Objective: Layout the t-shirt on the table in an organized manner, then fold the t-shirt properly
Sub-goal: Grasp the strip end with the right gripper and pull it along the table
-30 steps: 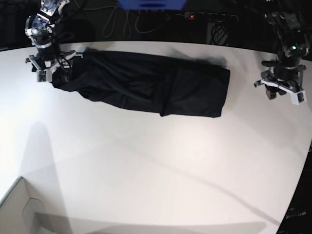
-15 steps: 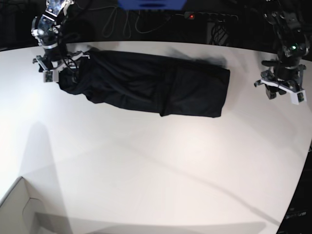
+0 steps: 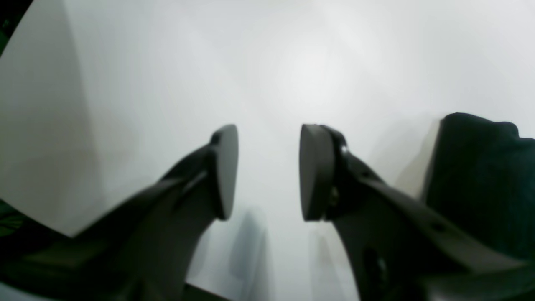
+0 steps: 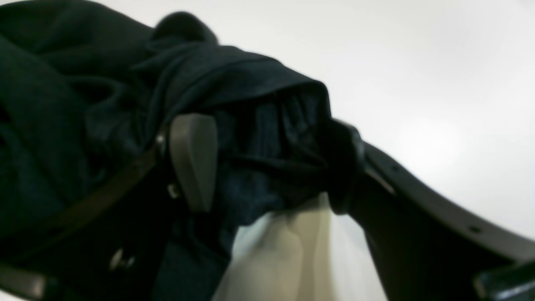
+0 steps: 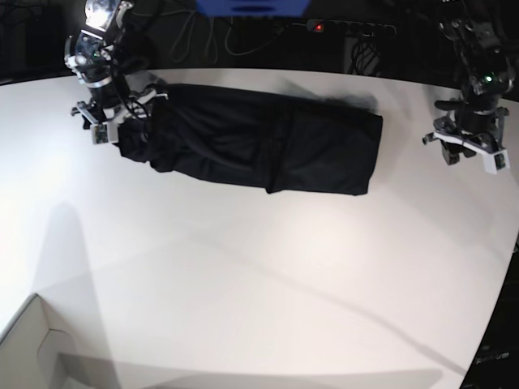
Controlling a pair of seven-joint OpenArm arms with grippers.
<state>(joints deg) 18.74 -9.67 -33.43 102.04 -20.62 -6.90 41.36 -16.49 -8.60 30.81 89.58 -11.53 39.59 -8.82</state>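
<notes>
In the right wrist view, bunched fabric of the t-shirt (image 4: 250, 138) is covering the inner face of one of the right gripper (image 4: 267, 163) fingers and spilling past the picture's left edge. In the left wrist view, the t-shirt (image 3: 480, 184) is running off the right edge. The box (image 5: 28, 352) is being cropped at the base view's bottom-left corner.

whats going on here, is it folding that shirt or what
A two-armed robot is working on a black t-shirt that lies as a long folded band near the far edge of the white table. The right gripper has one bunched end of the shirt between its wide-set fingers, not yet gripping it. The left gripper hangs open and empty over bare table beside the shirt's other end.
</notes>
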